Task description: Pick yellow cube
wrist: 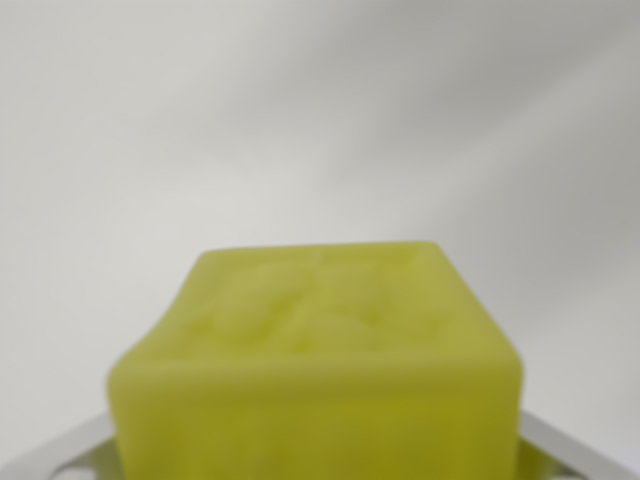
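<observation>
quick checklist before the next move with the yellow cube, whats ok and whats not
1. Cube in view: ok, it fills the lower middle of the wrist view, very close to the camera.
2. Cube centred between the fingers: ok, pale finger parts show at both lower corners, one each side of the cube.
3. Fingers touching the cube: cannot tell, the contact points are hidden behind it.
4. Cube lifted off the surface: cannot tell, its underside is out of frame.
5. Surroundings free of other things: ok, only a plain white surface shows behind.
6. Image sharp enough to judge grip: not ok, the cube is blurred.
</observation>
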You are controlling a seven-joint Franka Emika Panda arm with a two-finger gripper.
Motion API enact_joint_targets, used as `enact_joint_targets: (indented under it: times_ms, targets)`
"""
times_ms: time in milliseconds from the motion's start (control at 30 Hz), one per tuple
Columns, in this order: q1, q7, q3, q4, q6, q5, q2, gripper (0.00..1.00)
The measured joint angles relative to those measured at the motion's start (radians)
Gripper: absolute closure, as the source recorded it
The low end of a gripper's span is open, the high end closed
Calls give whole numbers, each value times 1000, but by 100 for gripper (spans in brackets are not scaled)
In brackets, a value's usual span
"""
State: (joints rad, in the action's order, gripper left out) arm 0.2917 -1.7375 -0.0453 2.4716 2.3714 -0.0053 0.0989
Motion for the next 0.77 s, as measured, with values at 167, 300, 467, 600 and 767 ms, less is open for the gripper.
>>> enact_joint_targets:
  times_ms: [167,300,467,600,767]
  targets:
    - [0,-1,0,-12,-35,-1,23,100]
    - [0,-2,0,-22,-62,-2,40,100]
    - [0,-2,0,-34,-91,-3,57,100]
    - [0,-2,0,-35,-94,-3,59,100]
    - [0,-2,0,-35,-94,-3,59,100]
